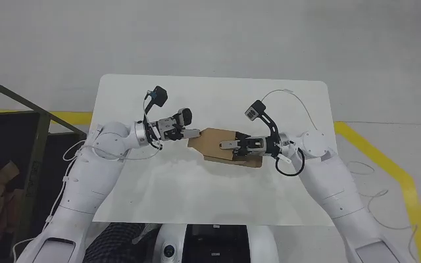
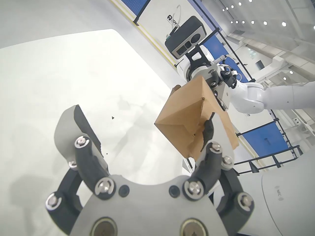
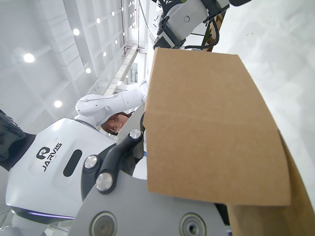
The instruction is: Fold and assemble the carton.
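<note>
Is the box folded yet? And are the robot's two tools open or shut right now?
carton: partly folded, one end flap not closed flat, held by the right tool.
left tool: open, one fingertip against the carton's end flap.
right tool: shut on the carton.

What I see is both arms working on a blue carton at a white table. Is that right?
Not quite. The top view shows that the carton is brown, not blue. The rest holds: both arms are working on it at the white table.
</note>
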You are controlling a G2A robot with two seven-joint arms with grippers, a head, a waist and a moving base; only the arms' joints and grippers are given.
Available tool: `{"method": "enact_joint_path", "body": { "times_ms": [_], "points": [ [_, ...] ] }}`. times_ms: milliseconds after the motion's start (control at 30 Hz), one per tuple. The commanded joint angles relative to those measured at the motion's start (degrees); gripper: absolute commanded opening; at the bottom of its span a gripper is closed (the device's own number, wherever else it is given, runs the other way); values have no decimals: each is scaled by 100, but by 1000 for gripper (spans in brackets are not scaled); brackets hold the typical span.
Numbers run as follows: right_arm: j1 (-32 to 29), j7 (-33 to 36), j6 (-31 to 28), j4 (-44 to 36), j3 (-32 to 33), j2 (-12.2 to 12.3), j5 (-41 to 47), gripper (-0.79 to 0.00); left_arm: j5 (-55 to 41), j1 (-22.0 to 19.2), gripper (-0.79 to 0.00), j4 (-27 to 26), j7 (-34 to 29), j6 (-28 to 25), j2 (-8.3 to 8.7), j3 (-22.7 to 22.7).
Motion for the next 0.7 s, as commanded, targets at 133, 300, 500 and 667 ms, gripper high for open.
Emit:
{"method": "enact_joint_path", "body": {
  "times_ms": [133, 300, 500, 667],
  "points": [
    [-10, 2, -2, -7, 4, 2, 34, -785, 21, 89, 0, -89, -51, 32, 37, 31],
    [-14, -2, 3, -12, -2, 1, 62, -785, 17, 55, 0, -55, -35, 85, 38, 148],
    [-18, -6, -4, -13, -3, -1, 106, -785, 52, -17, 0, -27, -10, 155, 34, 304],
    [-16, 4, -4, -4, -4, -3, 143, -785, 118, -53, 0, -29, 16, 219, 36, 398]
  ]
}}
